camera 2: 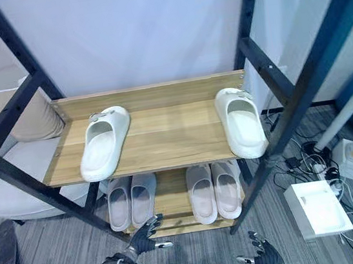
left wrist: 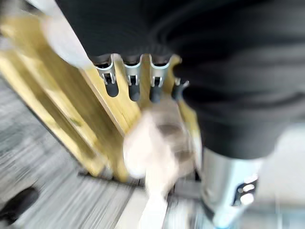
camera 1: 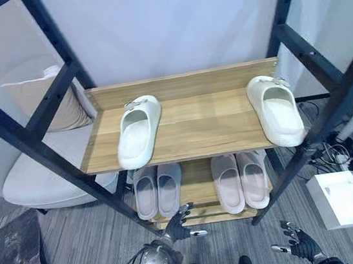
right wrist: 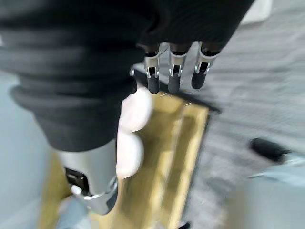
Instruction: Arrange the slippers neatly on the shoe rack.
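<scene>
A wooden two-shelf shoe rack with a black metal frame [camera 1: 182, 128] stands against a pale wall. On its upper shelf lie two cream-white foam slippers, well apart: the left cream-white slipper [camera 1: 138, 130] sits near the left end, angled slightly with its heel towards the front edge, and the right cream-white slipper [camera 1: 275, 108] lies at the right end, its heel at the front edge beside the frame's upright. On the lower shelf two pairs of pale pinkish-grey slippers rest side by side, heels forward: the left pinkish-grey pair [camera 1: 157, 189] and the right pinkish-grey pair [camera 1: 241, 180], each pair's slippers touching.

Both robot hands hang low in front of the rack above the grey carpet floor [camera 1: 82, 255], holding nothing. The left robot hand [camera 1: 182, 225] has its fingers spread and relaxed, near the front of the lower shelf. The right robot hand [camera 1: 295, 240] is also spread wide, fingers straight.

A white cushioned armchair [camera 1: 31, 164] stands left of the rack, and a white flat box [camera 1: 341, 198] lies on the floor to the right.
</scene>
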{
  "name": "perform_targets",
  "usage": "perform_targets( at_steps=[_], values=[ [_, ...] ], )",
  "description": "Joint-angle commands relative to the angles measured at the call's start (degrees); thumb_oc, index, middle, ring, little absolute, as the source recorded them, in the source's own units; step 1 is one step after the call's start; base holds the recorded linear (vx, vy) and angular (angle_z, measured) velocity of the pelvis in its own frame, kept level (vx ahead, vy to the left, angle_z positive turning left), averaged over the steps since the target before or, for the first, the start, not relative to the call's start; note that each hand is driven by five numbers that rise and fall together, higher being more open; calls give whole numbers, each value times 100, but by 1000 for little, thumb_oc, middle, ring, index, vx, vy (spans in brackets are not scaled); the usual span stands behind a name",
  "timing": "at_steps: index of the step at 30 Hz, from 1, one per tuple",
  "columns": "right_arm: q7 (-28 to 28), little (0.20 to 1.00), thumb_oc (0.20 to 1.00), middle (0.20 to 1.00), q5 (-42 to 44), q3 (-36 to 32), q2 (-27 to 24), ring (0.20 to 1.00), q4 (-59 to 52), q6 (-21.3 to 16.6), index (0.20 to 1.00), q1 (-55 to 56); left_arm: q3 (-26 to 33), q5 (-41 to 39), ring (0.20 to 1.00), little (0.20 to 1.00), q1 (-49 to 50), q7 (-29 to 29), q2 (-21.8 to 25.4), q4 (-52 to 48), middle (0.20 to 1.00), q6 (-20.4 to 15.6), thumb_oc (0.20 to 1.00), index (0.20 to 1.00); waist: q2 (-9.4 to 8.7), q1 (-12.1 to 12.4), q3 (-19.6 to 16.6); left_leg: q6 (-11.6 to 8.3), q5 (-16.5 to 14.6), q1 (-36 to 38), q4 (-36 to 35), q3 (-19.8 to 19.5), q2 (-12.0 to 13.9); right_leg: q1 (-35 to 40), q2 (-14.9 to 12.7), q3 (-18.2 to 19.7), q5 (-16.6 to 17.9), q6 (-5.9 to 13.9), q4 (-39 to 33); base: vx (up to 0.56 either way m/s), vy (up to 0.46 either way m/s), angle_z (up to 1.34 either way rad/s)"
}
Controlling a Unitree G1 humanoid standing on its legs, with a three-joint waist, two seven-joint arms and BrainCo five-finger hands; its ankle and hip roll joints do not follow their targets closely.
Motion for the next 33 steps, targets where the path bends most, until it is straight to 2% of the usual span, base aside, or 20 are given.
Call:
perform_targets(
  at_steps=[1, 3, 5, 6, 10, 14, 16, 17, 19, 20, 21, 22, 23, 24, 25, 26, 29, 30, 33],
  values=[
    [0, 1000, 1000, 1000, -44, 170, -98, 1000, -393, -227, 1000, -323, -59, 552, 1000, 1000, -704, -384, -33, -356, 1000, -251, 1000, 1000, -105, -39, 122, -61, -348, 210, -2, -1, -124, 84, -118, -153, -310, 385, 141, 15, 5, -7],
    [93, 1000, 1000, 1000, 128, 202, -81, 1000, -326, -232, 1000, -441, -581, 527, 1000, 1000, -1446, -748, 33, -1121, 1000, -349, 1000, 1000, -60, -127, 95, -54, -370, 227, -2, 6, -134, 100, -126, -134, -317, 390, 125, 23, 8, -6],
    [125, 1000, 1000, 1000, 186, 202, -75, 1000, -366, -228, 1000, -513, -685, 50, 1000, 1000, -1919, -987, 245, -2113, 1000, -407, 1000, 1000, -26, -153, 95, -58, -381, 239, -2, 12, -144, 119, -128, -145, -323, 394, 120, 4, 0, -2],
    [127, 1000, 1000, 1000, 188, 199, -72, 1000, -365, -227, 1000, -520, -679, 29, 1000, 1000, -1923, -999, 268, -2146, 1000, -385, 1000, 1000, -29, -152, 103, -58, -382, 241, -2, 12, -143, 121, -127, -145, -324, 394, 121, 7, 0, -3],
    [183, 1000, 1000, 1000, 253, 200, -33, 1000, -356, -224, 1000, -561, -604, -944, 1000, 1000, -2285, -1177, 396, -3108, 1000, -448, 1000, 1000, 7, -166, 90, -74, -375, 265, -2, -9, -148, 155, -135, -168, -337, 391, 116, 0, 0, 0],
    [255, 1000, 1000, 1000, 253, 201, -22, 1000, -488, -205, 1000, -453, -148, -2207, 1000, 1000, -2378, -1201, 537, -4000, 1000, -447, 1000, 1000, 15, -147, 73, -86, -375, 302, -2, -39, -153, 225, -140, -213, -346, 385, 112, 16, -14, 5],
    [265, 1000, 1000, 1000, 264, 196, -8, 1000, -522, -198, 1000, -410, 84, -2433, 1000, 1000, -2382, -1097, 579, -4215, 1000, -481, 1000, 1000, 13, -124, 68, -91, -371, 306, -2, -53, -154, 240, -142, -232, -349, 382, 111, 3, -17, 4],
    [263, 1000, 1000, 1000, 312, 161, 91, 1000, -553, -178, 1000, -321, 657, -2595, 1000, 1000, -2364, -736, 646, -4580, 1000, -647, 1000, 1000, 9, -52, 56, -101, -357, 315, -2, -92, -161, 280, -150, -271, -361, 371, 105, 0, 0, 0],
    [264, 1000, 1000, 1000, 310, 174, 123, 1000, -544, -165, 1000, -301, 842, -2624, 1000, 1000, -2354, -651, 652, -4695, 1000, -653, 1000, 1000, 6, -41, 55, -105, -358, 328, -2, -111, -164, 303, -147, -287, -372, 365, 101, 12, -21, 4],
    [271, 1000, 1000, 1000, 290, 172, 162, 1000, -542, -155, 1000, -280, 1188, -2467, 1000, 1000, -2376, -377, 672, -4792, 1000, -751, 1000, 1000, -5, -2, 47, -110, -363, 341, -2, -129, -167, 327, -145, -305, -381, 357, 92, 22, -24, 10],
    [531, 1000, 1000, 1000, 736, 71, 259, 1000, -1043, -142, 1000, 64, 1799, -2121, 1000, 1000, -2146, 4, 798, -4825, 1000, -899, 1000, 1000, -8, 38, 50, -119, -363, 358, -2, -129, -159, 361, -137, -311, -400, 345, 75, 23, -34, 11],
    [602, 1000, 1000, 1000, 737, 129, 192, 1000, -844, -224, 1000, 35, 1959, -1823, 1000, 1000, -2244, 255, 787, -4685, 1000, -960, 1000, 1000, -16, 47, 49, -120, -363, 365, -2, -136, -153, 367, -137, -313, -399, 337, 79, 30, -35, 6],
    [410, 1000, 1000, 1000, 776, -12, 226, 1000, -889, -160, 1000, -177, 2614, -1073, 1000, 1000, -2155, 767, 986, -4672, 1000, -996, 1000, 1000, -22, 117, 47, -133, -368, 370, -2, -132, -142, 389, -127, -317, -412, 326, 58, 17, -25, 5],
    [409, 1000, 1000, 1000, 778, -2, 221, 1000, -890, -156, 1000, -183, 2622, -1053, 1000, 1000, -2141, 783, 988, -4689, 1000, -986, 1000, 1000, -22, 107, 52, -134, -370, 377, -2, -131, -141, 395, -126, -316, -414, 325, 58, 0, 0, 0],
    [450, 1000, 1000, 1000, 809, -17, 203, 1000, -896, -196, 1000, -160, 2821, -666, 1000, 1000, -2112, 1032, 1056, -4466, 1000, -992, 1000, 1000, -24, 133, 45, -134, -371, 380, -2, -134, -139, 409, -120, -313, -418, 319, 47, 26, -11, 7],
    [434, 1000, 1000, 1000, 823, -34, 207, 1000, -901, -197, 1000, -184, 3011, 94, 1000, 1000, -2181, 1408, 1256, -4185, 1000, -902, 1000, 1000, -19, 134, 39, -133, -377, 393, -2, -128, -137, 420, -114, -299, -424, 316, 41, 38, -9, 7],
    [359, 1000, 1000, 1000, 823, -239, 177, 1000, -973, -220, 1000, -197, 3493, 1514, 1000, 1000, -2246, 1993, 1865, -3652, 1000, -590, 1000, 1000, 33, 137, 13, -135, -408, 427, -2, -96, -129, 426, -97, -245, -425, 321, 37, 32, 1, 5],
    [357, 1000, 1000, 1000, 820, -231, 174, 1000, -975, -219, 1000, -195, 3502, 1521, 1000, 1000, -2231, 1997, 1864, -3658, 1000, -590, 1000, 1000, 34, 134, 11, -134, -410, 431, -2, -92, -128, 428, -96, -240, -426, 321, 37, 59, -3, -5],
    [327, 1000, 1000, 1000, 828, -233, 211, 1000, -938, -235, 1000, -180, 3671, 2440, 1000, 1000, -2186, 2397, 2260, -3249, 1000, -379, 1000, 1000, 57, 107, -12, -139, -444, 456, -2, -54, -110, 439, -81, -204, -440, 317, 29, 30, 0, -5]
  ],
)
